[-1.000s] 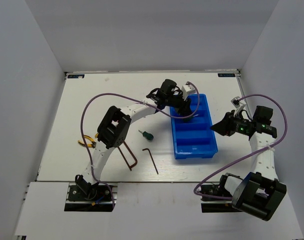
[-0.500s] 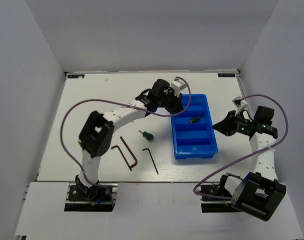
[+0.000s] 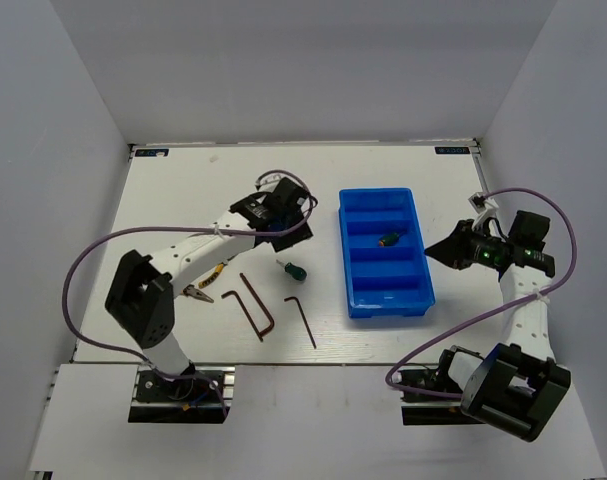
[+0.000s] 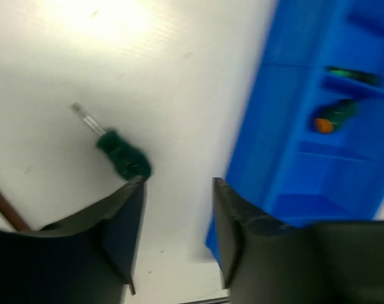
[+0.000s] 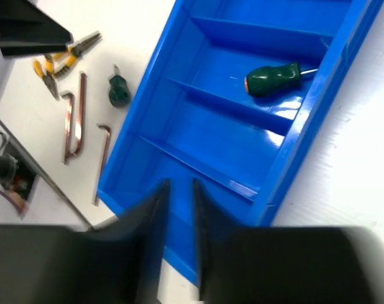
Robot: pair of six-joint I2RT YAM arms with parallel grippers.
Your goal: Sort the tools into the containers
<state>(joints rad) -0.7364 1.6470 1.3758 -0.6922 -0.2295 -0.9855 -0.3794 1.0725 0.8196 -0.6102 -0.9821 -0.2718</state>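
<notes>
The blue tray (image 3: 415, 262) lies right of centre. One green-handled screwdriver (image 3: 388, 239) lies in its second compartment from the far end; it also shows in the right wrist view (image 5: 274, 78) and the left wrist view (image 4: 334, 115). The other screwdriver (image 3: 294, 269) lies on the table left of the tray. The pliers (image 3: 205, 282) and two hex keys (image 3: 255, 306) lie further left, the third hex key in front of that screwdriver. My left gripper (image 3: 293, 226) is open and empty, just above the loose screwdriver (image 4: 123, 158). My right gripper (image 3: 438, 250) is shut and empty, by the tray's right rim (image 5: 147, 114).
White walls close in the table on three sides. A purple cable loops from each arm. The right wrist view shows the pliers (image 5: 62, 58) and hex keys (image 5: 74, 114) beyond the tray's far side.
My left gripper has let the screwdriver go into the tray and drawn back left, off the tray, to above the loose screwdriver. The right arm has not moved.
</notes>
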